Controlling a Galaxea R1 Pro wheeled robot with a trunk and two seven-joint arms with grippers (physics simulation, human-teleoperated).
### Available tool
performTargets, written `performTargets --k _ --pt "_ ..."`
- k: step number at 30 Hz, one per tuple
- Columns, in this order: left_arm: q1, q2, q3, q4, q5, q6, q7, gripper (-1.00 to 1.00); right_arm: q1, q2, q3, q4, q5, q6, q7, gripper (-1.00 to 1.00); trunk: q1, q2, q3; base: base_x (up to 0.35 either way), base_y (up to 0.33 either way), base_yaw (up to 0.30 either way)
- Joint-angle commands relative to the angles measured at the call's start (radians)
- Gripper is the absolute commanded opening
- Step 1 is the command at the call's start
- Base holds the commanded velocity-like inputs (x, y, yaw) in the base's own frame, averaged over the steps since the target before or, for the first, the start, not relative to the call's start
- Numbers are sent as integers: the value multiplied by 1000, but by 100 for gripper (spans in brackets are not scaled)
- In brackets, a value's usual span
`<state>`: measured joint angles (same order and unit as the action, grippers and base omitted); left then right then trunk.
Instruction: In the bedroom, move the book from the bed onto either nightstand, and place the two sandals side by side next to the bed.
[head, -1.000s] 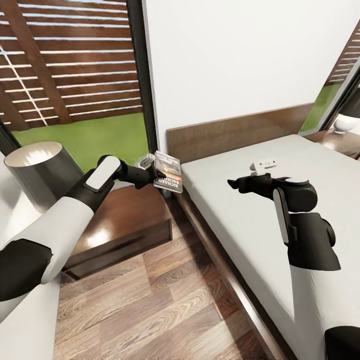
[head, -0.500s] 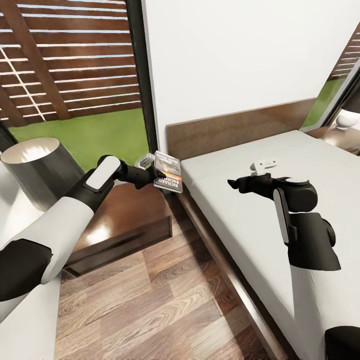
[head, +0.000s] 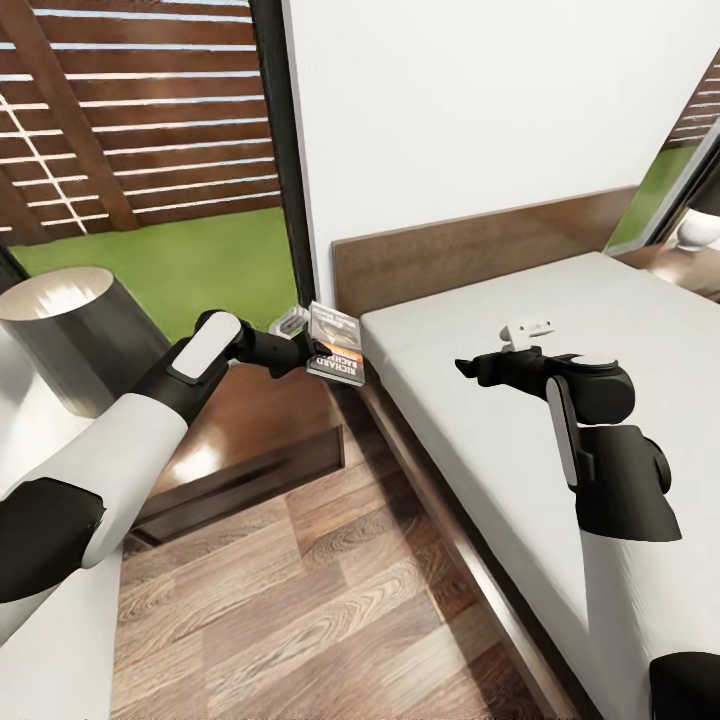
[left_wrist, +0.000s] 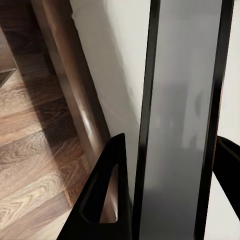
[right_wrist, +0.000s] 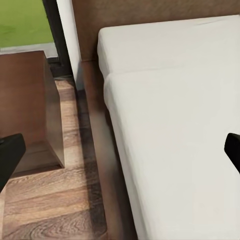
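Step in hand: book transfer. The left hand (head: 300, 345) grips the book (head: 335, 345) upright, held in the air above the bed's edge. The right hand (head: 470, 368) hovers over the mattress, fingers spread wide, empty. Next: carry the book over the nightstand top, lower it flat, release.

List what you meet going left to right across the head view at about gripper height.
Grey cylindrical shade → left arm → left gripper shut on the book → bed mattress → right gripper → right arm.
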<state>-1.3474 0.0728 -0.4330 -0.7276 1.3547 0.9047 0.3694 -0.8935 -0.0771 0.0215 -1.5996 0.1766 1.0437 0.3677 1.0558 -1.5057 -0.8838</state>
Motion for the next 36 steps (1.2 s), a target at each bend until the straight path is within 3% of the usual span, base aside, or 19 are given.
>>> performTargets --k 1,14,21,36 --pt "-1 1 -4 -2 12 -1 11 -100 -1 0 1 -1 11 4 8 100 0 0 -2 0 0 0" --pt "-1 3 -4 -46 15 3 40 -100 -1 2 12 -2 11 4 8 100 0 0 -7 0 0 46" --pt "-1 3 -4 -56 15 3 50 -100 0 1 33 -1 13 4 9 100 0 0 -7 0 0 219" --pt "1 2 -4 -60 16 3 54 -100 0 0 40 -2 14 4 9 100 0 0 -8 0 0 268"
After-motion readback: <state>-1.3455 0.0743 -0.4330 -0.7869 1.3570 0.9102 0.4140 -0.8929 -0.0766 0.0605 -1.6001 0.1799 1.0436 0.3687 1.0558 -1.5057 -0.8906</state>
